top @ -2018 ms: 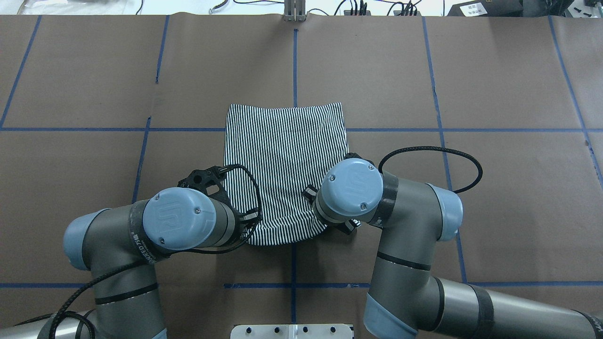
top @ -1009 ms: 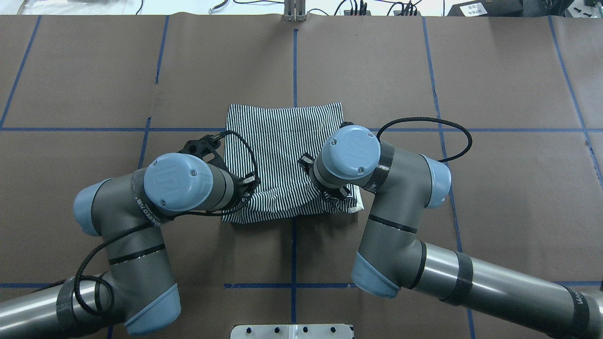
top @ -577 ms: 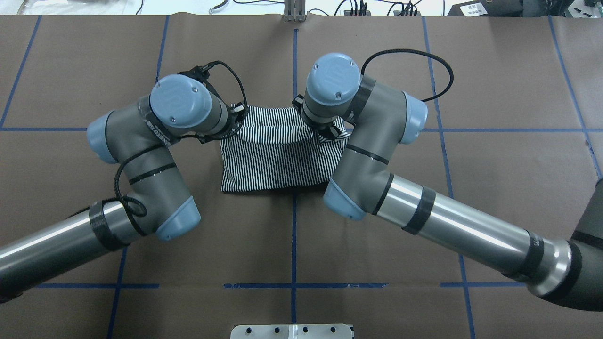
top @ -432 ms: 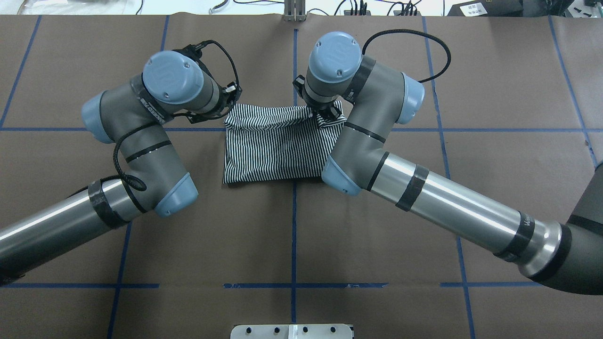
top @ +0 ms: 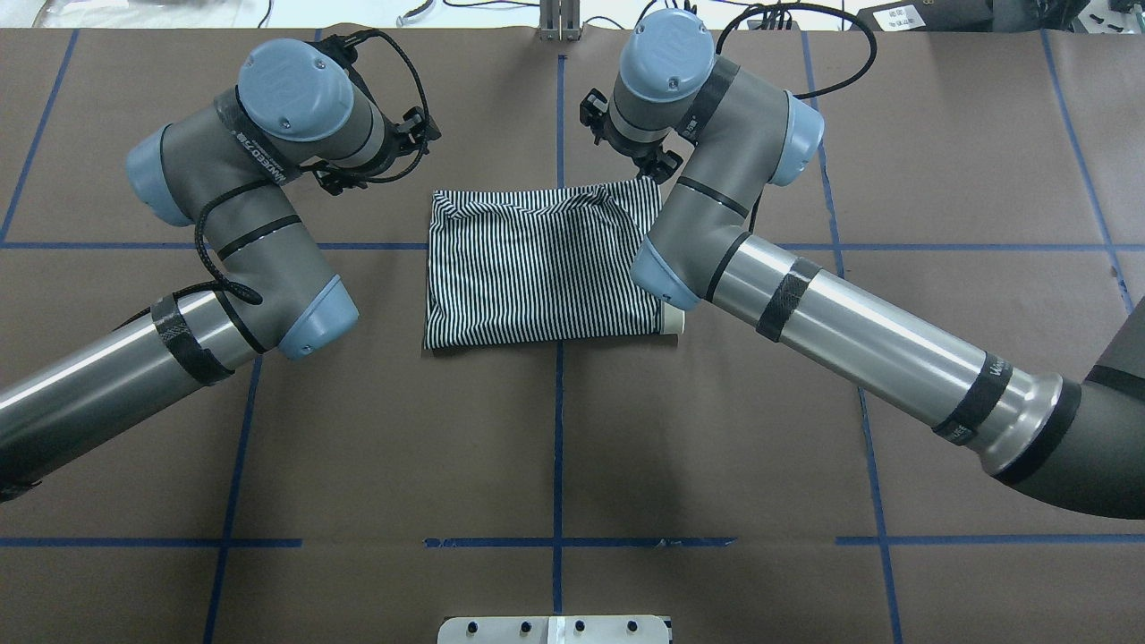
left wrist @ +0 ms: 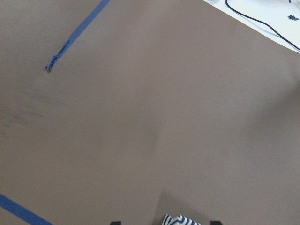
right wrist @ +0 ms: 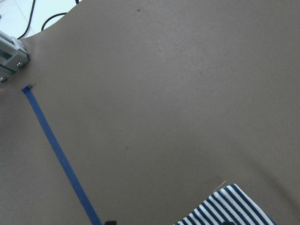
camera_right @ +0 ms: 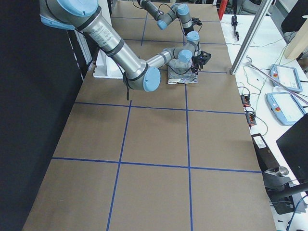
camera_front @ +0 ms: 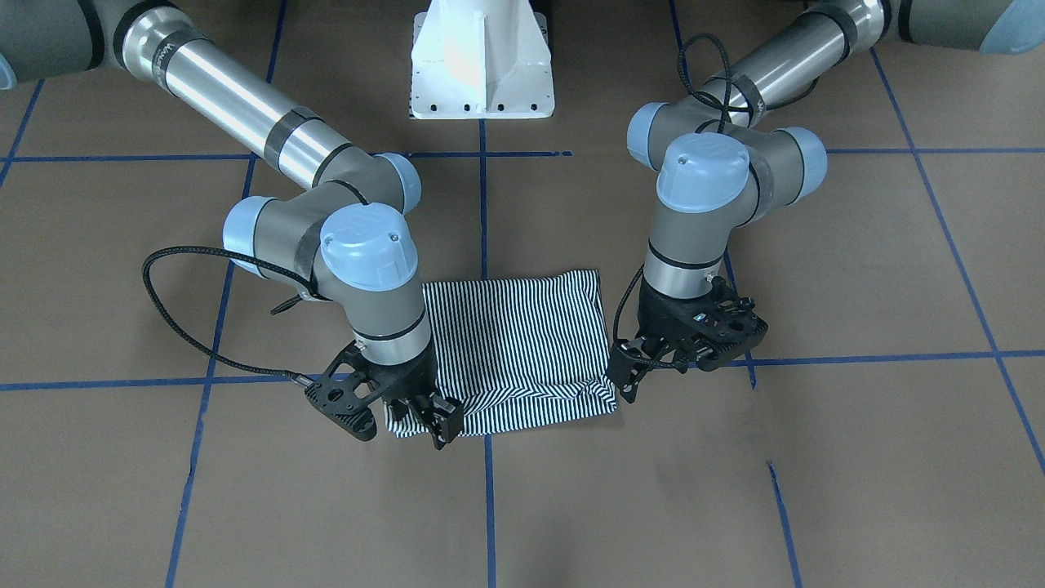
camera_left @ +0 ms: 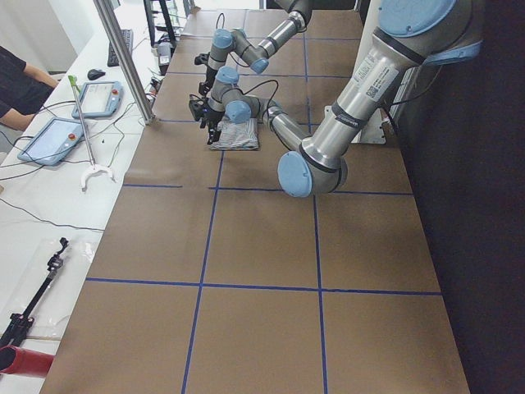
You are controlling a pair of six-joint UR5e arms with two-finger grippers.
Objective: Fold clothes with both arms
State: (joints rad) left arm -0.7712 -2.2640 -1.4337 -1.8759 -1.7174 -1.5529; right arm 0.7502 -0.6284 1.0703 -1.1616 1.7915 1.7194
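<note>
The striped polo shirt [top: 537, 268] lies folded into a rectangle at the table's middle, also visible from the front [camera_front: 514, 343]. Its far edge is slightly rumpled, and a bit of cream collar [top: 673, 320] peeks out at the near right corner. My left gripper [top: 413, 134] hovers open just beyond the far left corner, holding nothing [camera_front: 627, 371]. My right gripper [top: 640, 152] hovers open over the far right corner, also empty [camera_front: 437, 416]. Each wrist view shows bare brown table with only a shirt corner [left wrist: 180, 220] [right wrist: 229, 208] at its bottom edge.
Brown paper with blue tape lines [top: 559, 429] covers the table. The white pedestal base [camera_front: 482, 57] stands at the robot's side. A metal post [top: 559, 22] and cables sit at the far edge. A side bench holds tablets [camera_left: 53, 139], with a person's arm [camera_left: 20, 82] nearby.
Both grippers carried the shirt's near hem forward onto its far edge, folding it in half. They then let go and drew up and away past the far edge.
</note>
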